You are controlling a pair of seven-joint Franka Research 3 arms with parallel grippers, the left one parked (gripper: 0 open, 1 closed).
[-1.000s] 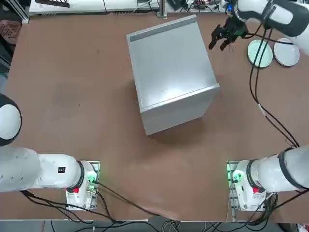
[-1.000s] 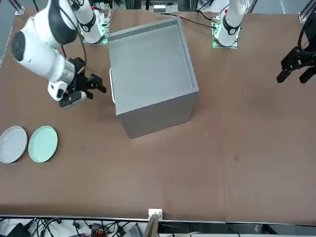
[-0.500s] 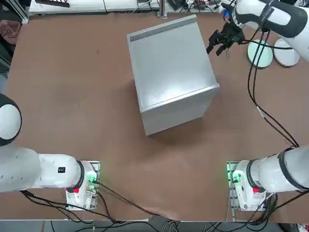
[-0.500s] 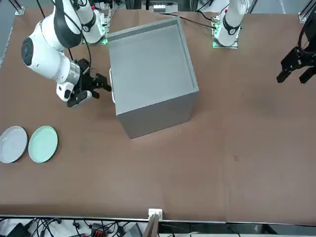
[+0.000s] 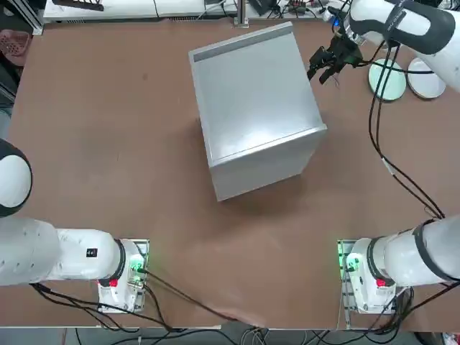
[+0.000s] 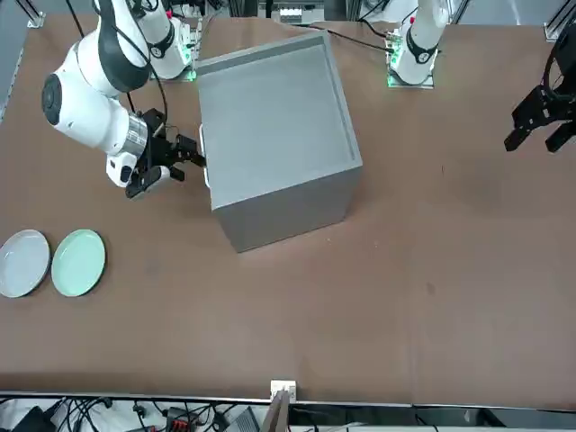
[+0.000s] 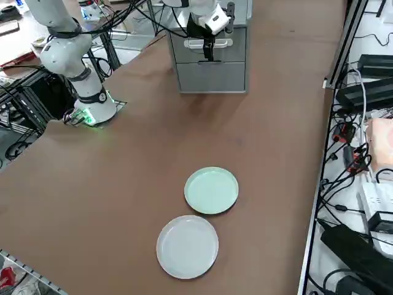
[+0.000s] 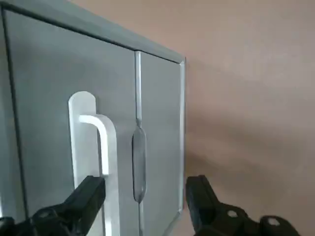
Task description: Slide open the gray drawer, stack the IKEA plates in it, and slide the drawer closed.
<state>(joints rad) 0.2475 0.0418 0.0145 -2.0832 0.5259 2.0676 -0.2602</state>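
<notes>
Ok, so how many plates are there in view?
2. The pale green plate and the white plate both lie on the table, side by side, away from the gray cabinet.

A: What's the room like around that bench [image 5: 144, 158]?
B: Its top is broad, flat and plain brown, with soft shadows on it. In the top view, a white surface [image 5: 144, 8] runs beyond it at 12 o'clock, with a metal post [image 5: 241, 13] at the edge
A: And toward 10 o'clock there?
B: A pink perforated item [image 5: 16, 44], low beside a slanting metal bar [image 5: 26, 14]. In the front view, grey floor [image 6: 7, 45] shows at 10 o'clock
A: What about the right side view?
B: A metal rail [image 7: 314, 203] edges the bench toward 4 o'clock. Past it, at 3 o'clock, lie tangled black cables [image 7: 353, 175] and a pinkish block [image 7: 381, 144]; something red [image 7: 7, 276] sits at 8 o'clock
</notes>
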